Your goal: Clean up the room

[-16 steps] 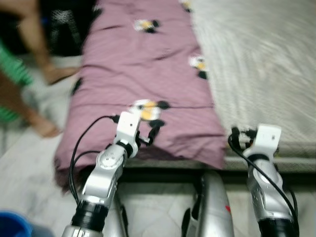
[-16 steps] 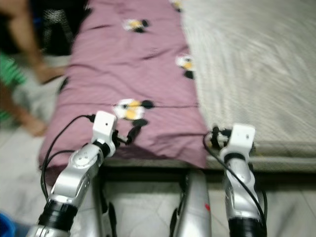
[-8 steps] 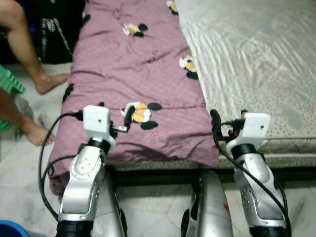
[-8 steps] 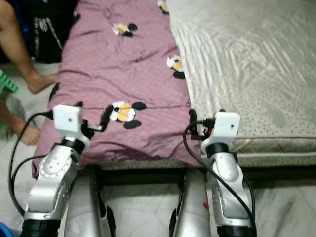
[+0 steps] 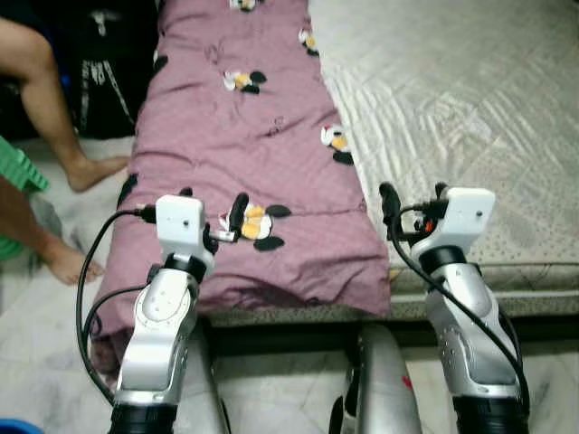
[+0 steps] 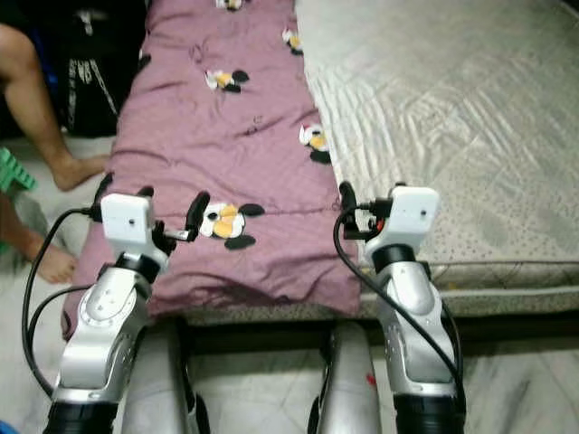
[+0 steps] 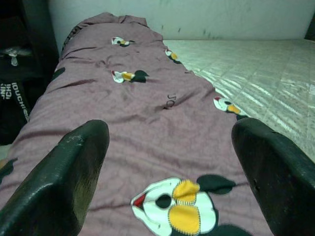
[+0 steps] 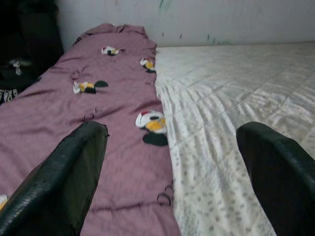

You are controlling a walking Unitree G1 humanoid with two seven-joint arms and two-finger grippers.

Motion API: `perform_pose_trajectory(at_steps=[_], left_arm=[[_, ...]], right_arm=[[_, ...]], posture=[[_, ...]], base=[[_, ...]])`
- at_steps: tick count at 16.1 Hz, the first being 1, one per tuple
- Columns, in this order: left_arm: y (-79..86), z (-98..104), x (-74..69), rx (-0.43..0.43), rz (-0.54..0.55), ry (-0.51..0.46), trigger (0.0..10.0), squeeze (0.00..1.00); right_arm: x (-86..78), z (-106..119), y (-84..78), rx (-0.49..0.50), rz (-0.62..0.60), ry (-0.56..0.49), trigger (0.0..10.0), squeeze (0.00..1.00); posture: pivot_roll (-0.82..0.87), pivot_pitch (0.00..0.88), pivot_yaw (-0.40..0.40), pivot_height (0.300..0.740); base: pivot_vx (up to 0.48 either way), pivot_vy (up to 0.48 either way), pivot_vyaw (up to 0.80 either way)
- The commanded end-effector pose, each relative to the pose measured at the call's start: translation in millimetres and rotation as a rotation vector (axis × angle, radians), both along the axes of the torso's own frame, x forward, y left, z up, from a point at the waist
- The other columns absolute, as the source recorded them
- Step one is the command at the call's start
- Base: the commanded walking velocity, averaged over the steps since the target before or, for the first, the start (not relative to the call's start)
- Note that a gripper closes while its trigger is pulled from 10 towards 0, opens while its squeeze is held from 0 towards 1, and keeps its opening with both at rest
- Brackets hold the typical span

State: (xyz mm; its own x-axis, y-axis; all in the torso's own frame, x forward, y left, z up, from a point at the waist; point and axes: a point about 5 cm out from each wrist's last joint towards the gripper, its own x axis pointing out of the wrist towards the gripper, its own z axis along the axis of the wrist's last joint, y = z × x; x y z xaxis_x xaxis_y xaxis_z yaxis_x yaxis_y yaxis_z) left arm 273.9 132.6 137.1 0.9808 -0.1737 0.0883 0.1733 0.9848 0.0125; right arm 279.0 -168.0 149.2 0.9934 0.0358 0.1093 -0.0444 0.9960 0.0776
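Observation:
A mauve blanket [image 5: 244, 136] with penguin patches lies in a long strip along the left side of the bed. Beside it is the bare cream mattress [image 5: 452, 99]. My left gripper [image 5: 213, 195] is open just above the blanket's near end, its fingers [image 7: 74, 172] either side of a penguin patch [image 7: 172, 209]. My right gripper [image 5: 413, 192] is open too, hovering at the bed's near edge where the blanket's right border meets the mattress [image 8: 236, 123]. Neither gripper holds anything.
A person's bare legs [image 5: 45, 108] stand on the floor left of the bed, next to a black bag [image 5: 109, 63] and something green [image 5: 18, 172]. The bed's dark base [image 5: 298, 330] is right in front of me, with pale tiled floor [image 5: 45, 344] at lower left.
The view has sharpened and shifted as the camera moved. My left arm swung out to the left, and both grippers now sit slightly further over the bed's near edge.

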Motion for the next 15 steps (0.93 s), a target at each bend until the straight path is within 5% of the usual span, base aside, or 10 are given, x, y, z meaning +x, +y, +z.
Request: perform_pose_trajectory(at_steps=[1, 9, 15], left_arm=[[-0.9, -1, 2.9, 0.011, 0.008, 0.007, 10.0, 0.00], [-2.8, -14, 17.1, 0.055, -0.003, 0.033, 10.0, 0.00], [11.0, -8, 16.6, 0.080, 0.051, -0.011, 10.0, 0.00]], right_arm=[[1.7, 0, -2.3, 0.008, -0.014, 0.000, 10.0, 0.00], [9.5, -2, -4.3, 0.013, -0.047, -0.011, 10.0, 0.00], [1.2, -20, -14.2, -0.092, -0.041, 0.083, 10.0, 0.00]], posture=[[-0.04, 0.000, -0.025, 0.622], [-0.03, 0.000, -0.004, 0.737], [-0.04, 0.000, 0.015, 0.740]], base=[[0.000, 0.000, 0.00], [0.000, 0.000, 0.00], [0.000, 0.000, 0.00]])
